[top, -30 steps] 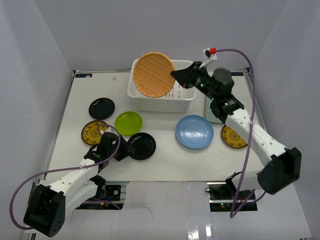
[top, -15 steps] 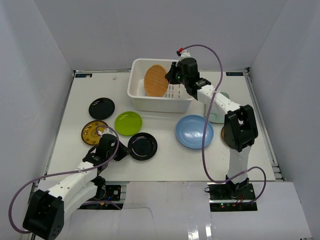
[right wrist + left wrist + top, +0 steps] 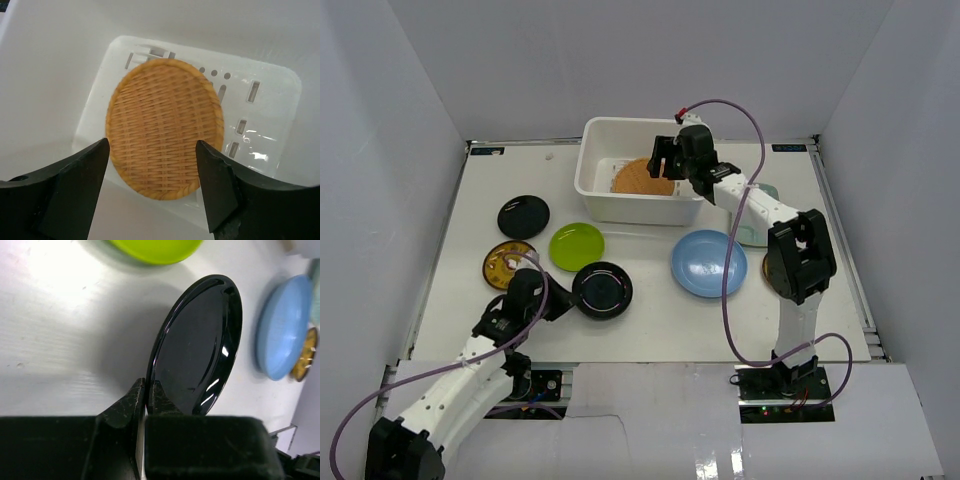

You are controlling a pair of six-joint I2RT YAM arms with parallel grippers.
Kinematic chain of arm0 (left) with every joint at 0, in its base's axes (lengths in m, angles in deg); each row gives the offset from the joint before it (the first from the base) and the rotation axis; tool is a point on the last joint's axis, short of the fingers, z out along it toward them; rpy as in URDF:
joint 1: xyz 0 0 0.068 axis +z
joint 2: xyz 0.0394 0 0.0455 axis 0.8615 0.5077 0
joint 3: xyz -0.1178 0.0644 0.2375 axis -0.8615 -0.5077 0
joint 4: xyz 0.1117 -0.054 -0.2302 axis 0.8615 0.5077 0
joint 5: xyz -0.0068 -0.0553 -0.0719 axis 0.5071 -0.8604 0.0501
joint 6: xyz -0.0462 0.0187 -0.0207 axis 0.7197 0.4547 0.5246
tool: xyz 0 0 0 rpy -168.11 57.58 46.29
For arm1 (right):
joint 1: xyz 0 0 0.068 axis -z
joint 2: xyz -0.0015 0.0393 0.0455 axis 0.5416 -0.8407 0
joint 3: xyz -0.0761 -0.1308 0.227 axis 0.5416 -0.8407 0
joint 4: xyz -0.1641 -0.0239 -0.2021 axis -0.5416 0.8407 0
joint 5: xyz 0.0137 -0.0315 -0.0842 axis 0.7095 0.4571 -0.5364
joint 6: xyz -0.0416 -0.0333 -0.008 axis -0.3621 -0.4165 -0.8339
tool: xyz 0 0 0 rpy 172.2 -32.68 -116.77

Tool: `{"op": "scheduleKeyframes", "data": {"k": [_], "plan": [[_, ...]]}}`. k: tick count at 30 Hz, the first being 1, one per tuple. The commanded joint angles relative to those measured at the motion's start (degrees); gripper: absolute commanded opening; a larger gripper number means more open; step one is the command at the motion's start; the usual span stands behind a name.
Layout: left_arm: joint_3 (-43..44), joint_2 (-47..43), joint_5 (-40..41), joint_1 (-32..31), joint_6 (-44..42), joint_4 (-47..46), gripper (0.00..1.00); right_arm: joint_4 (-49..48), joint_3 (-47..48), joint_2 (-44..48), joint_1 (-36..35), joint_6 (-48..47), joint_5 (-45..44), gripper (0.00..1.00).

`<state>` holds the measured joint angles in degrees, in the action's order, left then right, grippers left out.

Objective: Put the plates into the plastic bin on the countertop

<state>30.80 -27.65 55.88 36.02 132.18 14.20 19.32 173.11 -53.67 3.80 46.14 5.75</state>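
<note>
Over the bin (image 3: 640, 210) at 12 o'clock, the right arm (image 3: 745, 195) stretches out, jaws gaping above the woven plate (image 3: 165, 125); left jaws pinch a black plate (image 3: 200, 350).

In the top view we could make out only a sliver of one patterned yellow plate (image 3: 766, 268) beside the right arm (image 3: 790, 250), which also covered much of the pale-green rectangular plate (image 3: 748, 236). The plastic bin (image 3: 640, 208) hid the near part of the woven plate (image 3: 638, 178) behind its front wall. In the left wrist view the top edge cut off the lime green plate (image 3: 155, 249), and the lower rim of the black plate (image 3: 197, 345) disappeared behind the left gripper (image 3: 146, 391).
</note>
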Motion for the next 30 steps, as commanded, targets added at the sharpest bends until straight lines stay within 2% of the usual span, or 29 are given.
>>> {"op": "scheduleKeyframes", "data": {"k": [1, 6, 10, 11, 13, 14, 16, 17, 20, 22, 23, 24, 25, 27, 28, 30], "plan": [[6.4, -3.8, -1.1, 0.0, -0.4, 1.0, 0.0, 1.2, 0.0, 6.6, 0.0, -1.2, -1.0, 0.76], [16.7, -3.8, -0.9, 0.0, -1.5, 1.8, 0.0, 0.5, -5.3, 17.7, 0.0, -2.6, -1.0, 0.78], [25.3, 1.3, 1.0, 0.1, -3.9, 0.2, 0.0, -3.1, -17.7, 30.9, 0.0, 0.0, -3.2, 0.74], [27.0, 2.8, 1.6, 0.1, -4.8, -0.6, 0.0, -4.2, -25.5, 36.9, 0.1, 1.2, -3.9, 0.67], [31.8, 8.2, 1.6, 0.1, -5.7, -3.9, 0.0, -6.6, -34.1, 43.2, 0.3, 5.6, -5.9, 0.55], [33.5, 10.4, 1.6, 0.1, -5.8, -4.9, 0.0, -8.4, -42.6, 49.3, 0.4, 6.9, -6.5, 0.41], [38.9, 17.1, 1.6, 0.0, -6.2, -8.2, 0.0, -9.2, -50.4, 55.2, 0.4, 9.5, -7.3, 0.28], [40.8, 19.5, 1.6, 0.1, -6.2, -9.8, 0.0, -10.4, -57.9, 61.0, 0.4, 11.6, -6.6, 0.2], [49.6, 29.9, 1.2, 0.0, -8.1, -12.3, 0.0, -10.4, -70.3, 71.5, 0.4, 15.6, -3.6, 0.13], [57.0, 38.1, 1.6, 0.0, -9.3, -12.6, 0.0, -8.0, -74.2, 78.3, 0.5, 17.5, -3.1, 0.13], [59.3, 41.0, 1.6, 0.1, -9.9, -12.9, 0.0, -7.1, -75.8, 80.4, 0.5, 18.9, -3.1, 0.18], [61.4, 43.5, 3.6, 0.2, -10.2, -13.0, 0.0, -5.8, -78.6, 82.2, 0.5, 19.4, -3.2, 0.24], [66.0, 46.2, 4.1, 0.3, -11.0, -12.8, 0.0, -5.4, -79.6, 84.7, 0.4, 19.7, -3.3, 0.4], [70.9, 54.4, 6.2, 0.3, -13.0, -11.4, 0.0, -3.7, -81.4, 86.1, 0.5, 20.3, -3.5, 0.52], [76.2, 57.2, 6.3, 0.6, -13.9, -10.8, 0.0, -3.0, -81.9, 86.6, 0.4, 20.4, -3.7, 0.6], [81.6, 65.2, 8.0, 0.8, -15.3, -7.6, 0.0, -2.1, -83.1, 86.8, 0.4, 21.2, -4.6, 0.66]]}}
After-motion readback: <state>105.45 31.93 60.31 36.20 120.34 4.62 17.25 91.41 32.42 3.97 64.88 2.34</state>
